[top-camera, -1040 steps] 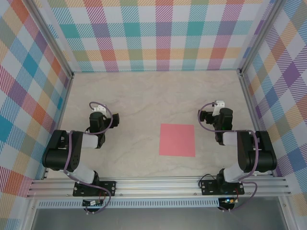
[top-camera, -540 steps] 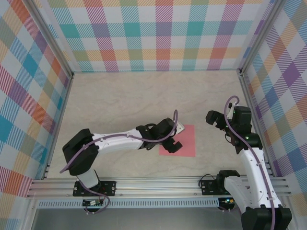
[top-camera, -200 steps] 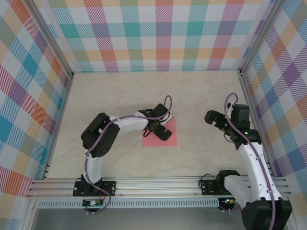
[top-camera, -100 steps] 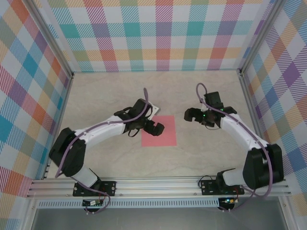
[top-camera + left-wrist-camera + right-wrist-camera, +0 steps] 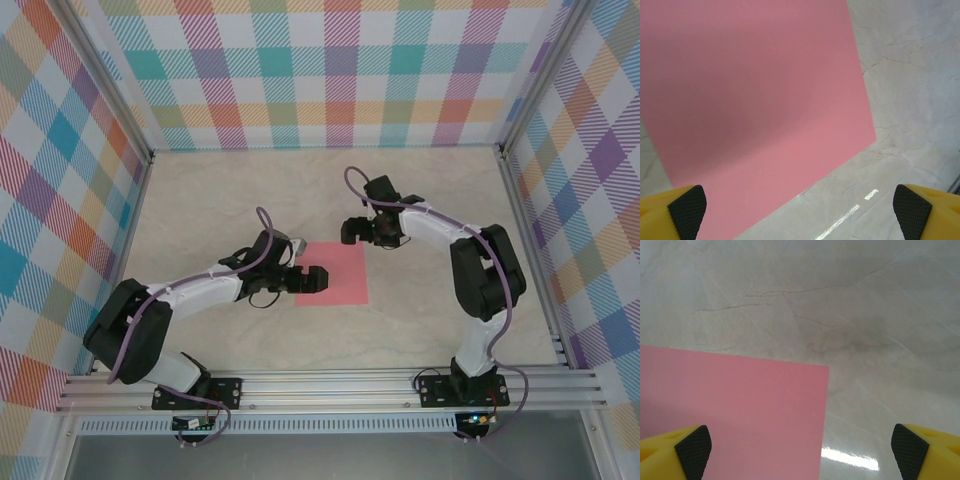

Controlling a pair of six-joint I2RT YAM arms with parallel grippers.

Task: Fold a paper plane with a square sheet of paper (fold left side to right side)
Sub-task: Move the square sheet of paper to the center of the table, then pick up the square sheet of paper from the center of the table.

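The square sheet of paper (image 5: 340, 275) lies flat and unfolded near the middle of the marble-patterned counter (image 5: 220, 200), its edges roughly square to the aluminium rail (image 5: 330, 385) along the counter's 6 o'clock side.

The left arm (image 5: 200, 292) reaches in from the 8 o'clock side. The left jaws sit at the sheet's 9 o'clock edge and are spread wide with nothing between them. In the left wrist view the black pads (image 5: 687, 210) on yellow fingers stand at the two bottom corners. One is over the pink paper and the other over bare counter, and the sheet stretches away from them. They do not touch the paper.

The right arm (image 5: 450, 235) curves round from the 4 o'clock side. The right jaws are at the sheet's 1 o'clock corner, also wide open and empty. In the right wrist view one fingertip (image 5: 910, 450) is over bare counter and the other is over the paper, whose corner lies between them.

Plaid walls (image 5: 340, 80) enclose the counter.
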